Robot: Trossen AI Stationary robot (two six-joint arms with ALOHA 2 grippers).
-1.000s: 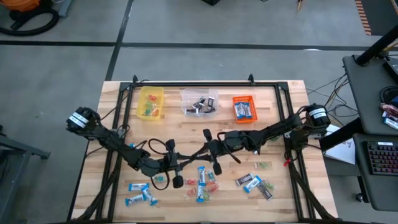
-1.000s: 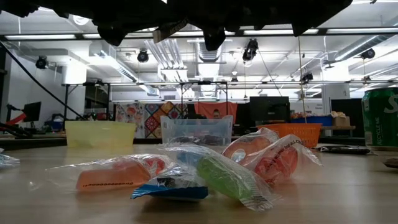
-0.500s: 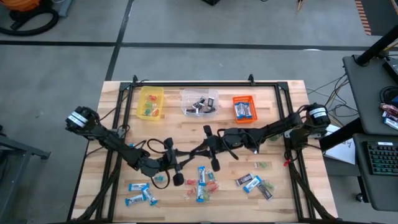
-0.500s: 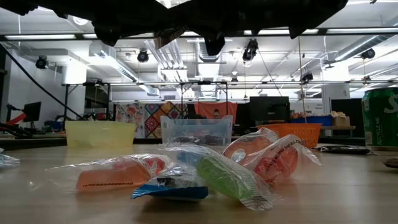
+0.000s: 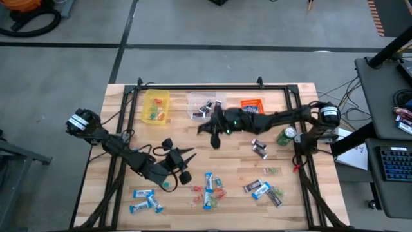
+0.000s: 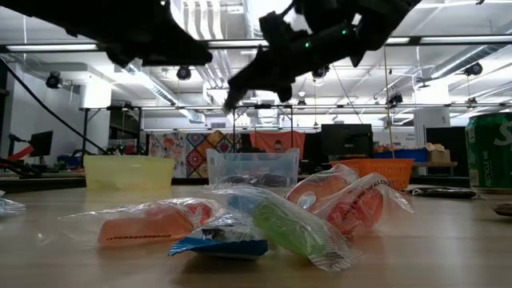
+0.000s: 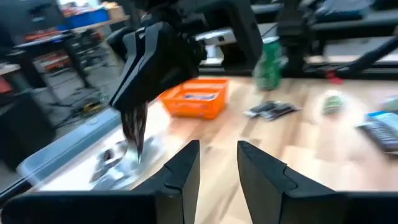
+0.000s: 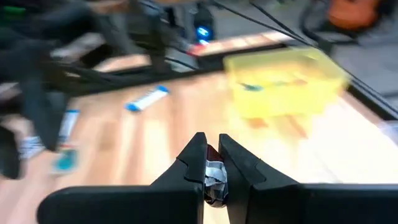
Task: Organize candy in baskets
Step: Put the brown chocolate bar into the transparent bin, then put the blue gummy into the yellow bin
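Note:
My right gripper [image 5: 205, 127] hovers just near of the clear basket [image 5: 206, 105], shut on a small dark-and-silver wrapped candy [image 8: 213, 175]. My left gripper [image 5: 182, 156] is open above the table's left middle, holding nothing. The yellow basket [image 5: 156, 106] holds small coloured pieces, and the orange basket [image 5: 253, 111] holds blue-and-white bars. Loose candy lies flat on the near half of the table: blue-and-white bars [image 5: 209, 181], dark pieces [image 5: 259, 147], and small red and green pieces [image 5: 219, 191]. My right gripper pinches the wrapped candy's upper end [image 8: 212, 167] between its two fingertips [image 8: 198, 163]. The candy is lifted clear of the table. In the low view the gripper [image 6: 240, 90] hangs high above the clear basket [image 6: 253, 170].
A green can [image 5: 285, 136] stands upright near the right arm's base. A black frame rail [image 5: 199, 86] runs along the far edge behind the baskets. Bare wood lies between the baskets and the candy scatter. Wrapped sweets [image 6: 292, 228] lie close to the low camera.
My right gripper has moved from above the middle of the candy scatter and swung toward the far edge, reaching the clear basket with a candy in its shut fingers. My left gripper has shifted slightly and turned toward the baskets. Dark pieces and the green can, hidden before, now show.

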